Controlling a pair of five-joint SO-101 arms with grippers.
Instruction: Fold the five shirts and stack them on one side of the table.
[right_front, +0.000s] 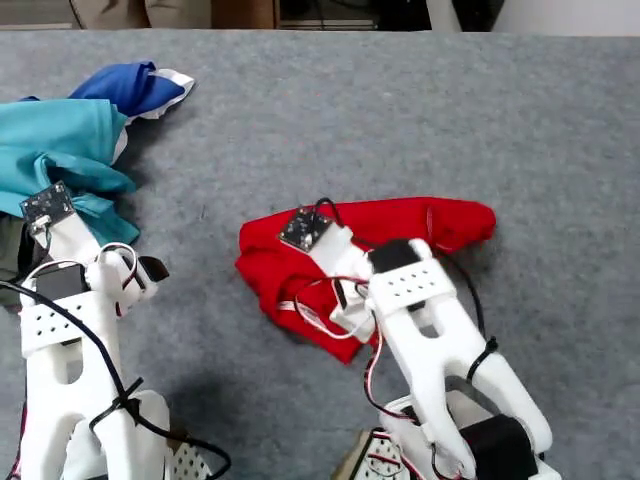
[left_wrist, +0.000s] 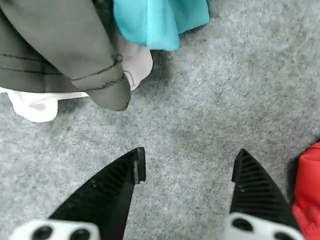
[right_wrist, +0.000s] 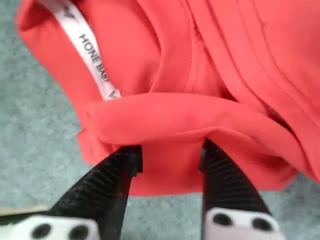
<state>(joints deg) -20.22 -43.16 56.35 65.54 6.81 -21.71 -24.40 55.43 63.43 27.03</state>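
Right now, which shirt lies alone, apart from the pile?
The red shirt, in the middle of the table with the right gripper at it; the teal shirt and blue shirt are heaped at one edge.

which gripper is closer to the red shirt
Right. The right gripper is on the red shirt, its fingers astride a fold. The left gripper hangs over the grey table, with the shirt off to its side.

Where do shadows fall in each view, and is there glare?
High view: soft shadow on the table beside the left arm, no glare. Left wrist view: dark shadow under the teal shirt. Right wrist view: shade beneath the red shirt fold, between the jaws.
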